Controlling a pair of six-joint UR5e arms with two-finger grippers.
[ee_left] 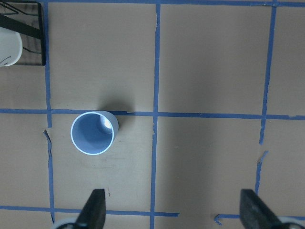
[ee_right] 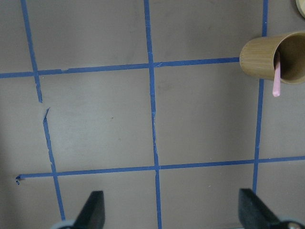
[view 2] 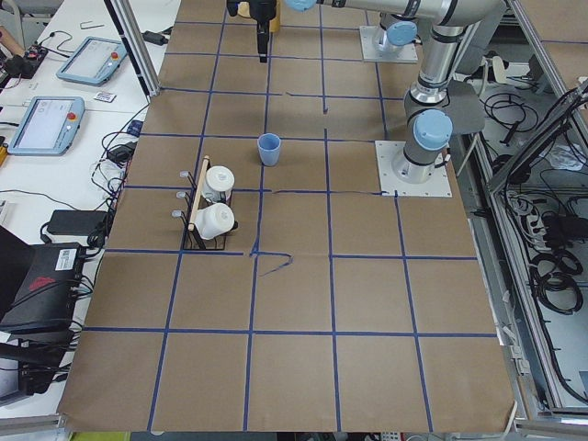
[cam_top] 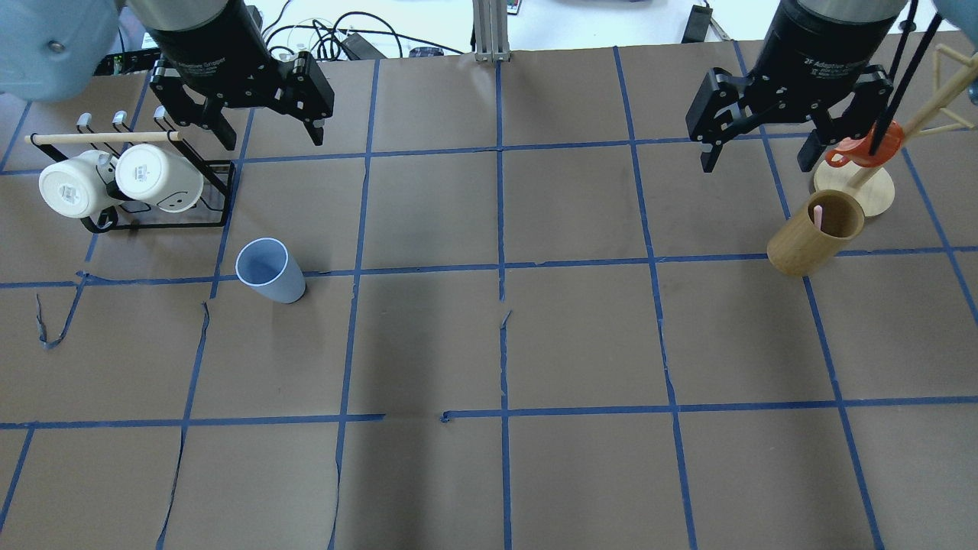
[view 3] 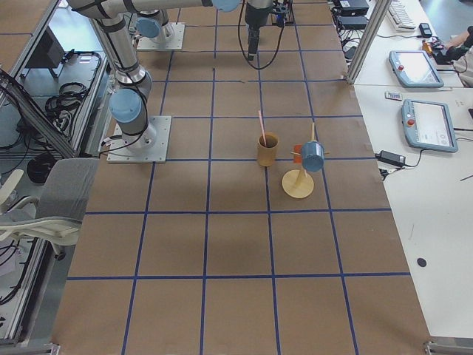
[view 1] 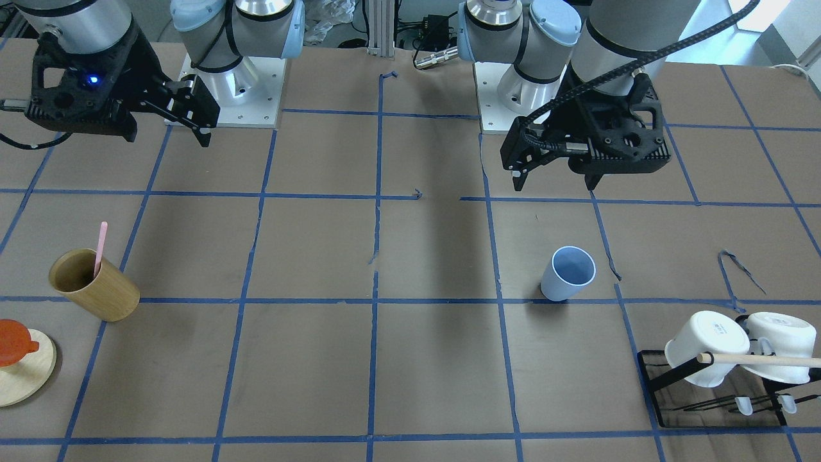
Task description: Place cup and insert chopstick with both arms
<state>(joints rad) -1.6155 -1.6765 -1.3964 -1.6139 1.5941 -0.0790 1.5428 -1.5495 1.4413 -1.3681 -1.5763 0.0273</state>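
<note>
Two black grippers hang above the table, both spread wide and holding nothing. Nearer to the cup point(cam_top: 271, 269) is the left gripper point(cam_top: 271, 139), which hovers above it and a little toward the robot's base, so the cup lies below and slightly outward from those fingers. The cup stands upright, mouth up, its long axis vertical, with a mug rack point(cam_top: 164, 225) near it. Well apart from the cup, on the robot's right, the right gripper point(cam_top: 756, 164) hovers near a brown wooden cup point(cam_top: 795, 252). The pink chopstick point(view 1: 101, 247) stands in that wooden cup, nearly upright and leaning on the rim, its top end sticking out. Judging by position, the right arm is better placed to take it.
</note>
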